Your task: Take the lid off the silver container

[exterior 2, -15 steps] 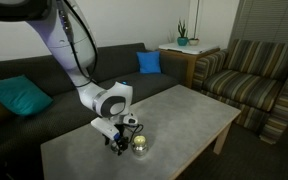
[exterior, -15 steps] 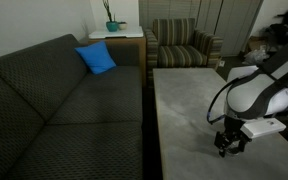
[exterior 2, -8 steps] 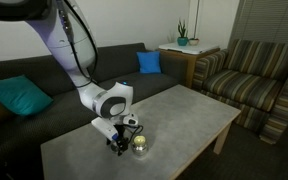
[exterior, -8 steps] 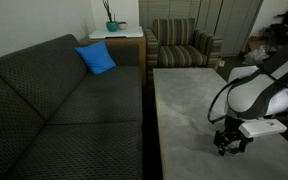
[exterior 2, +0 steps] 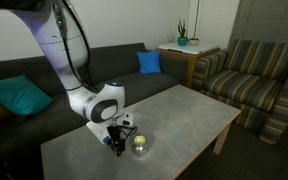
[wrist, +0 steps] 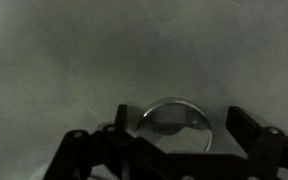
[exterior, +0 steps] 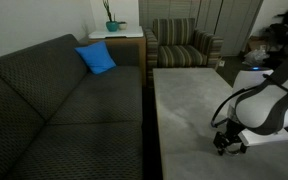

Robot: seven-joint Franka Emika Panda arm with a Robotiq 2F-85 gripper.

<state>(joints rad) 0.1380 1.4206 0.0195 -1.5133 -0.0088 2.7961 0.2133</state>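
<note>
The silver container (exterior 2: 141, 146) stands on the grey table (exterior 2: 184, 110), small, round and shiny. My gripper (exterior 2: 119, 143) is low over the table just beside it, on the sofa side. In the wrist view a round, shiny, slightly domed top, the lid (wrist: 176, 120), lies between my two dark fingers (wrist: 182, 142), with a gap on each side. The gripper is open and holds nothing. I cannot tell whether the lid sits on the container. In an exterior view the gripper (exterior: 229, 144) is down at the table and the container is hidden behind it.
A dark sofa (exterior: 64, 110) with a blue cushion (exterior: 97, 58) runs along the table's side. A striped armchair (exterior 2: 254, 75) and a side table with a plant (exterior 2: 182, 42) stand beyond. A teal cushion (exterior 2: 19, 97) lies on the sofa.
The arm's wrist body has turned a little. The gripper stays down at the table beside the container, still open.
</note>
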